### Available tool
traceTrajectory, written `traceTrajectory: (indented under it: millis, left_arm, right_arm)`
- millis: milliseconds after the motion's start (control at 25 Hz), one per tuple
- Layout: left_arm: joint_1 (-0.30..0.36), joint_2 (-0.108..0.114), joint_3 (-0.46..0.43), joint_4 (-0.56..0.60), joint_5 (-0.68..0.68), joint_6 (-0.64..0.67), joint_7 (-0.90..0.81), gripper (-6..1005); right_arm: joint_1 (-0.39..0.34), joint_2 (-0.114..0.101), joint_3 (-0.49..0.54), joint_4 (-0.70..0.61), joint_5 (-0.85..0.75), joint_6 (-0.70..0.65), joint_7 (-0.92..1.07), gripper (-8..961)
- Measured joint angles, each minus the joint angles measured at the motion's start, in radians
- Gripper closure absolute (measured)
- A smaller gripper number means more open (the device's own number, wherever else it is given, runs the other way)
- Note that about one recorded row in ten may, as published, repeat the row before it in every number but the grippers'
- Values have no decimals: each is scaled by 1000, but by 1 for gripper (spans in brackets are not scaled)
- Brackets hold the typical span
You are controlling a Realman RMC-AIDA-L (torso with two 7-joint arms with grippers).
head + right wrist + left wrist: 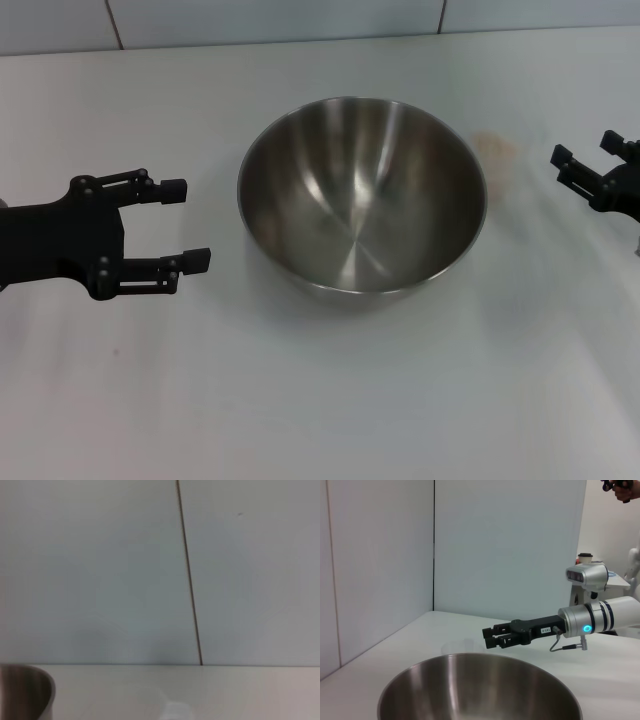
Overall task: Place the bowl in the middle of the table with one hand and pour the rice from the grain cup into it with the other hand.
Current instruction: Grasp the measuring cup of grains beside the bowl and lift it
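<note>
One bowl (362,195), steel, sits upright on the tabletop (320,400) about mid-surface, and I see nothing inside it, only reflections. In the left wrist view its rim (480,680) fills the near foreground.

One grain cup (497,152), faint and pale, stands just beside the bowl on my right side, near its far rim. I can't tell if it touches the bowl. In the left wrist view it shows as a translucent shape (461,645) beyond the bowl rim; in the right wrist view a pale blob (176,711) on the tabletop is probably the same cup, with the bowl's wall (25,692) at the frame edge. Rice: I can't make it out in any view, cup too washed out.

Two end effectors. My left end effector (190,225) hovers beside the bowl on its left, fingers spread apart, released, holding nothing, not touching the bowl. My right end effector (590,160) is at the right edge of the head view, apart from the cup and bowl; in the left wrist view (492,636) it points toward the cup, fingers look parted, nothing between them.
</note>
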Motion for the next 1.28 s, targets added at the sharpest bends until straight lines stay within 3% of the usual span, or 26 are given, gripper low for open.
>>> traceTrajectory:
  millis: [1280]
  left_arm:
    - [-14, 9, 0, 10, 0, -1, 10, 166]
  right_arm:
    - [75, 0, -2, 42, 0, 102, 6, 180]
